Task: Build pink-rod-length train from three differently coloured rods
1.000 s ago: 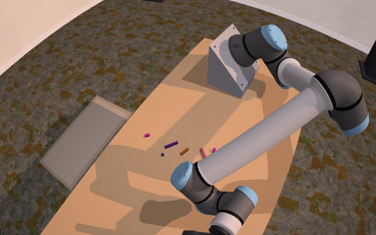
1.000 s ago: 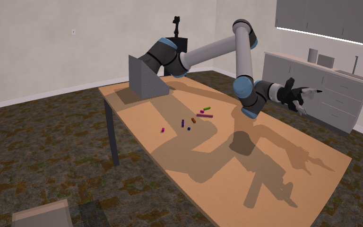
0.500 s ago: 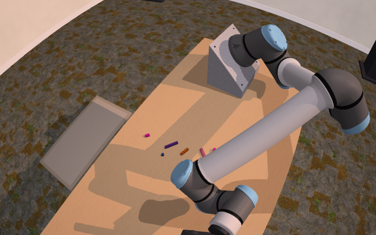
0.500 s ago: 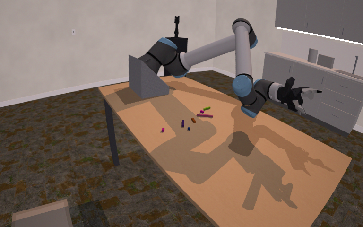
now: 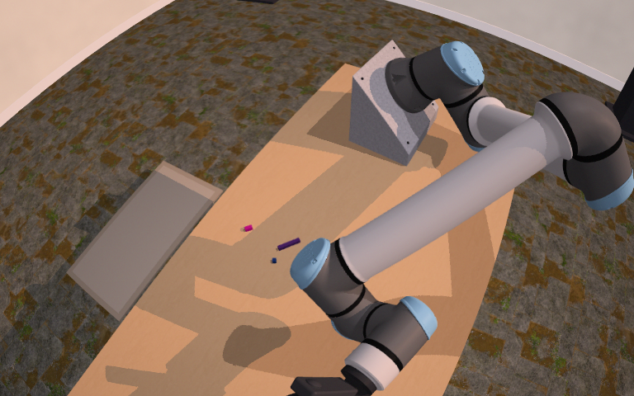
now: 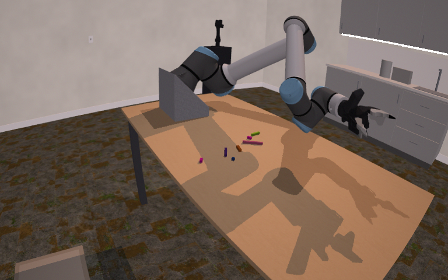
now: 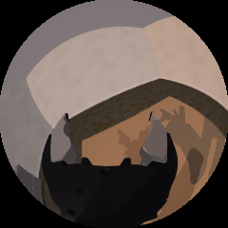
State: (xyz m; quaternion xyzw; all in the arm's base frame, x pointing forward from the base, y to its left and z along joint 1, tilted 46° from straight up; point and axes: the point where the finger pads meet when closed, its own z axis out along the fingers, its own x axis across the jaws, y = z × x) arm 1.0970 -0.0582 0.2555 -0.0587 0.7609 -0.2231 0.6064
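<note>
Purple + magenta + blue = pink, so leave purple where it is

Quick sums first: 6 + 2 + 1 = 9, and that's the only three-colour mix I can get here. Going by the exterior view, the train isn't made yet. The purple rod [image 5: 289,244] [image 6: 225,151] lies mid-bench [image 5: 262,186] [image 6: 330,158] [image 7: 104,149], the blue rod [image 5: 274,260] [image 6: 233,158] is just right of its near end, and the left magenta rod [image 5: 248,228] [image 6: 200,160] sits off to the left. The pink rod [image 6: 252,142] is farther right.

The pincer [image 5: 358,379] [image 6: 380,126] [image 7: 108,112] is wide apart with nothing in it, way up over the right side and aimed away from the rods. So I'd say the step now is coming back for a first pick. Stay high until you're above the rods, point straight down, then drop.

I'd grab the left magenta rod across its long sides so both flat ends stay free. Line it up with purple before lowering, nudge gently, and don't squeeze blue hard because it's tiny and could twist.

Building off purple's near end looks safer, since the orange rod [image 6: 238,148] is right of the far end. Ignore the other magenta rod [image 6: 249,137] and the lime rod [image 6: 255,133].
</note>
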